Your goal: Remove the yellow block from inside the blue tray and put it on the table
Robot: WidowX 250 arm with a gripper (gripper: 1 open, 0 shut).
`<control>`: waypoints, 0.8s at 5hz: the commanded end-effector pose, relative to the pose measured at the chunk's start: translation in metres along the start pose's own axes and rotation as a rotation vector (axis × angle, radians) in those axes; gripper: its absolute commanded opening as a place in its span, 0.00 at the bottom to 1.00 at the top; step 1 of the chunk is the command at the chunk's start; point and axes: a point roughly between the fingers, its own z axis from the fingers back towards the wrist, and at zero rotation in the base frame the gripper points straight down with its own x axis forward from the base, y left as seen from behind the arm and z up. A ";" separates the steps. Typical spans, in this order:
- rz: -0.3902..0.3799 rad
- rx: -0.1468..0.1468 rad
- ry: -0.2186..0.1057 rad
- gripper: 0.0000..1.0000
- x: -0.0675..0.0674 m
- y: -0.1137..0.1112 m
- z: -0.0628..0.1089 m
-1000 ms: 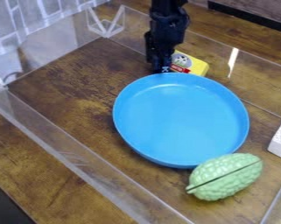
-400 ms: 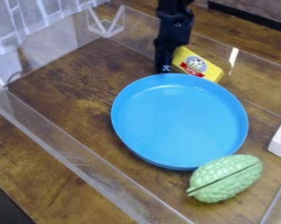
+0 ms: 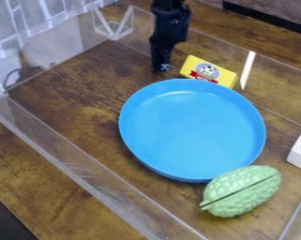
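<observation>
The closed, empty claw [image 3: 163, 66] stands just left of the block [image 3: 208, 71], which lies on the counter [image 3: 78, 103] above the tray [image 3: 193, 127].

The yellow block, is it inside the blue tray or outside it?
Outside. The yellow block lies flat on the table just beyond the far rim of the blue tray, which holds nothing.

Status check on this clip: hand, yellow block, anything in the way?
Hand shut, holding nothing, just left of the yellow block. Block flat on the table, outside the blue tray. Green gourd at tray's near rim, no obstruction.
</observation>
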 end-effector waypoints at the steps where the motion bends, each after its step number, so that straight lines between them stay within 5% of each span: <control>1: 0.023 0.057 -0.040 0.00 -0.005 0.009 0.029; 4: 0.009 0.034 -0.022 0.00 -0.028 0.013 0.043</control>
